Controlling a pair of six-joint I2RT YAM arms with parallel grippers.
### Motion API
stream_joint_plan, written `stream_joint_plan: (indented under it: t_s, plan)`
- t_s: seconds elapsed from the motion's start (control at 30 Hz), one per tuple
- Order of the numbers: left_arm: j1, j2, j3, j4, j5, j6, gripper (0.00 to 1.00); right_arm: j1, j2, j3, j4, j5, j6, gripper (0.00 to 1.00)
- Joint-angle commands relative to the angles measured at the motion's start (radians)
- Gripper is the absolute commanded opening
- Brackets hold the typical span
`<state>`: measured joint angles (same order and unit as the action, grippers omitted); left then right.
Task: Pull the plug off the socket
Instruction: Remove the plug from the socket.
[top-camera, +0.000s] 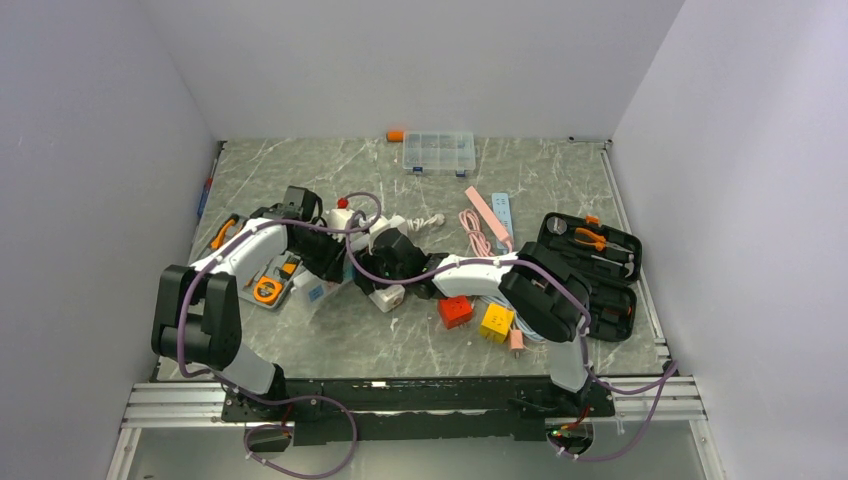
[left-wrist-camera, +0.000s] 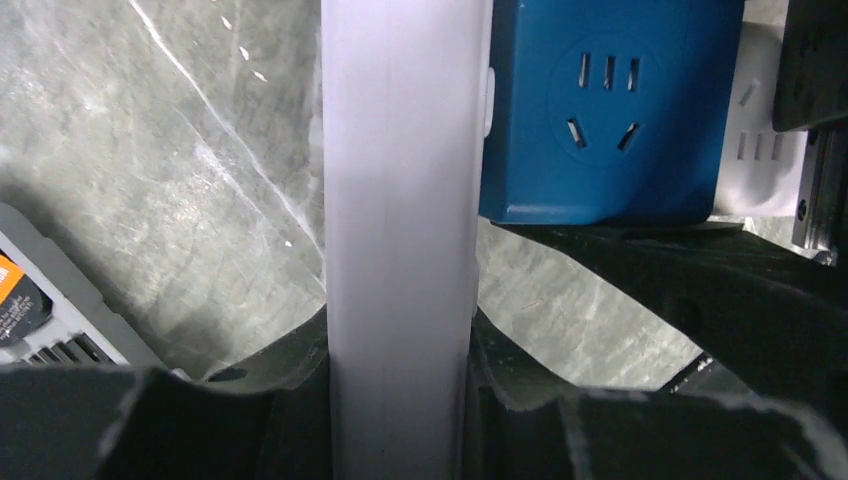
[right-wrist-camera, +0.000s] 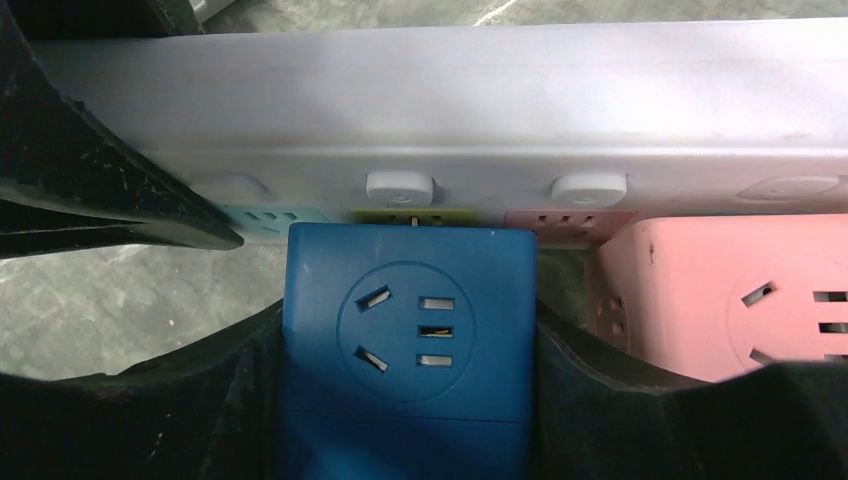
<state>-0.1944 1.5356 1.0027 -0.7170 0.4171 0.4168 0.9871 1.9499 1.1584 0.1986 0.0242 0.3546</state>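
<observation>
From above, my left arm (top-camera: 255, 245) and right arm (top-camera: 480, 272) meet just left of the middle of the marble bench (top-camera: 560, 180). They cover both sets of fingers, so I cannot tell the grip from here. A white end of the power strip (top-camera: 388, 297) pokes out below the wrists. A red cube (top-camera: 455, 311) and a yellow cube (top-camera: 496, 322) lie toward 4 o'clock from it. An open tool case (top-camera: 590, 262) sits at the bench's 3 o'clock and a clear compartment box (top-camera: 438, 152) at 12 o'clock.

Through my left wrist camera, my left fingers (left-wrist-camera: 230, 420) are closed to the width of the power strip (left-wrist-camera: 400, 220). Its white body stands up between them from 6 to 12 o'clock, touching both sides. A blue cube adapter (left-wrist-camera: 600, 110) juts from the strip at 2 o'clock, its own outlet holes facing me. A dark finger (left-wrist-camera: 720, 300) lies just under it.

Through my right wrist camera, my right fingers (right-wrist-camera: 200, 420) are pressed against both flanks of the blue cube adapter (right-wrist-camera: 405, 330), gripping it. The strip (right-wrist-camera: 450, 110) runs across the top from 9 to 3 o'clock. The adapter's far end meets the green outlet face (right-wrist-camera: 410, 215). A pale blue face (right-wrist-camera: 265, 220) is at its 9 o'clock side and a pink face (right-wrist-camera: 565, 220) at its 3 o'clock side. A pink cube adapter (right-wrist-camera: 730, 300) sits just beside the blue one, at 3 o'clock.
</observation>
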Motion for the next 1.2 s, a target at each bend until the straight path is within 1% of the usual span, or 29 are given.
stream_joint_plan:
  t_s: [0.0,0.03,0.07,0.27,0.47,0.67,0.77,0.83,0.9,0.97,1.0,1.1,1.13,1.17]
  plan:
    - [0.008,0.023,0.003,0.132,-0.173,0.023,0.13,0.020,-0.112,0.045,0.163,-0.117,0.033,0.07]
    - [0.007,0.018,0.003,0.134,-0.194,0.017,0.02,0.021,-0.112,0.044,0.156,-0.110,0.031,0.06]
    - [0.004,0.014,0.002,0.137,-0.225,0.013,0.00,0.021,-0.111,0.044,0.148,-0.104,0.029,0.06]
    - [-0.030,-0.037,-0.016,0.166,-0.384,0.034,0.00,0.022,-0.099,0.053,0.074,-0.079,0.003,0.02]
    - [-0.056,-0.018,-0.016,0.189,-0.497,0.060,0.00,0.054,-0.134,0.001,0.044,-0.076,-0.020,0.01]
    - [-0.060,-0.010,0.014,0.173,-0.468,0.049,0.00,0.102,-0.128,-0.035,0.018,-0.068,-0.045,0.01]
    - [-0.060,-0.026,0.016,0.160,-0.428,0.054,0.00,0.116,-0.109,-0.054,0.028,-0.050,-0.065,0.04]
    - [-0.060,-0.038,0.013,0.146,-0.396,0.067,0.00,0.120,-0.099,-0.071,0.039,-0.050,-0.073,0.08]
    - [-0.060,-0.044,0.011,0.124,-0.364,0.081,0.00,0.123,-0.100,-0.091,0.054,-0.049,-0.084,0.15]
    - [-0.059,-0.051,0.008,0.106,-0.323,0.091,0.00,0.126,-0.106,-0.107,0.064,-0.040,-0.097,0.28]
    - [-0.059,-0.053,0.004,0.100,-0.307,0.097,0.00,0.129,-0.108,-0.111,0.064,-0.033,-0.109,0.37]
    - [-0.059,-0.060,-0.002,0.089,-0.270,0.111,0.00,0.141,-0.109,-0.121,0.055,-0.026,-0.144,0.90]
    - [-0.059,-0.061,-0.001,0.085,-0.261,0.116,0.00,0.146,-0.110,-0.121,0.046,-0.025,-0.155,0.99]
    - [-0.059,-0.060,0.000,0.080,-0.254,0.121,0.00,0.150,-0.114,-0.119,0.036,-0.026,-0.164,1.00]
